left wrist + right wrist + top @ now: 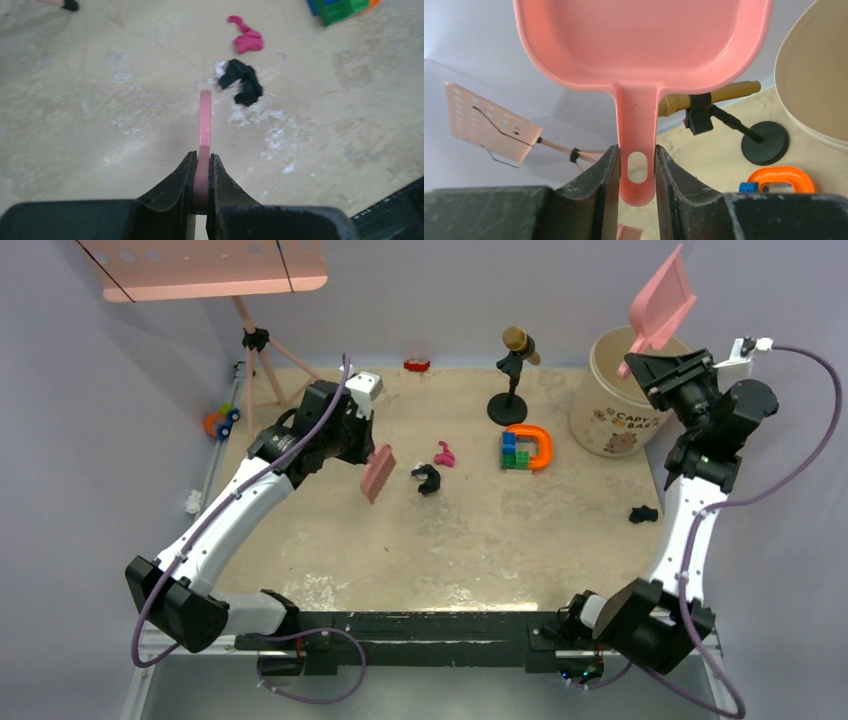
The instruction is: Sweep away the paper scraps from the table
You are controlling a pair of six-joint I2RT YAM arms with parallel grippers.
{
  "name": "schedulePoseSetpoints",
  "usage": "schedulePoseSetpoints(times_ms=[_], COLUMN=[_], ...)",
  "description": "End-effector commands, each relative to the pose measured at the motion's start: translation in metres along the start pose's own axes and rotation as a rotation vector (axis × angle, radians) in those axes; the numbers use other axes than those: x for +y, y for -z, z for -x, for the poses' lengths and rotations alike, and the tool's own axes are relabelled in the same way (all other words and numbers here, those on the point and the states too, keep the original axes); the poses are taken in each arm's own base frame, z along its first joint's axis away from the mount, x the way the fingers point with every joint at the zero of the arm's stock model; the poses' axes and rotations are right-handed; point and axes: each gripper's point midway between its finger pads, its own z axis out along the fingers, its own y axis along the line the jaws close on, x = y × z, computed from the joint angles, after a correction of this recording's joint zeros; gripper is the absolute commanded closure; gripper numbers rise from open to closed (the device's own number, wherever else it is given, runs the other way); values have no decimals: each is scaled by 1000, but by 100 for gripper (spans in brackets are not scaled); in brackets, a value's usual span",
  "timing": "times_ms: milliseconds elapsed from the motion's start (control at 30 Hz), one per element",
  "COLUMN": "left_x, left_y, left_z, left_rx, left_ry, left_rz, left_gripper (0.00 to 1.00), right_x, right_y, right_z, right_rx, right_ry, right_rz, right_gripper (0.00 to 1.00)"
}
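Left gripper (201,159): jaws nearly closed, pinching the thin pink brush (379,473) by its flat handle, which shows edge-on in the wrist view. The ribbed brush head hangs tilted over the table (480,540); can't tell if it touches.

Right gripper (636,156): jaws partly closed, clamping the pink dustpan (644,40) handle on both sides of its oval hang hole. The pan is smooth glossy moulded plastic and is held high above the bin (610,410).

Writing: the bin reads "CAPY" with "BA…" under it, the rest hidden, and there is a small brown animal print below.

Paper scraps, all crumpled wads:
- black wad (242,80), just right of the brush head, mid-table
- white bit (220,67), touching the black wad's left edge
- magenta wad (247,39), just beyond the black one
- second black wad (643,513), near the right edge beside the right arm

The table is matte beige with pale chalky blotches.

The block stack (515,452), blue and green, sits in an orange U-shaped piece (540,440), near the bin.
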Motion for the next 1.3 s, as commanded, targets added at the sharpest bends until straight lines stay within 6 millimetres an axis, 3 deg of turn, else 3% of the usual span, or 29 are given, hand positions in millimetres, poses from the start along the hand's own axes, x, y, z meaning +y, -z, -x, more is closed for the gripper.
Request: schedulePoseSetpoints(times_ms=[0,100,233,433,567,700,867,1133,1267], left_x=[-59,-91,-142,-224,-293,-349,-409,-466,-470], left_y=[12,13,8,-18,-34,-55,-83,-124,-161], left_z=[26,31,36,45,63,71,80,93,81], left_rx=[-101,-113,-97,-33,-47,-96,-212,-344,-250], left_ry=[87,201,369,467,558,627,689,783,863], left_rz=[-327,-500,-698,-786,-903,-960,-1002,-981,-818], left_gripper=[100,100,100,100,100,100,100,100,100], right_x=[-14,-3,18,58,73,88,94,98,98], right_y=[22,28,43,85,109,134,141,140,140], right_z=[-34,-58,-81,-70,-56,-43,-43,-41,-39], right_rx=[58,93,117,7,-90,-214,-244,-251,-259], right_ry=[245,370,426,497,536,561,551,552,560], right_rz=[-257,-341,-319,-292,-324,-321,-305,-292,-296], right_gripper=[100,100,100,100,100,100,100,100,100])
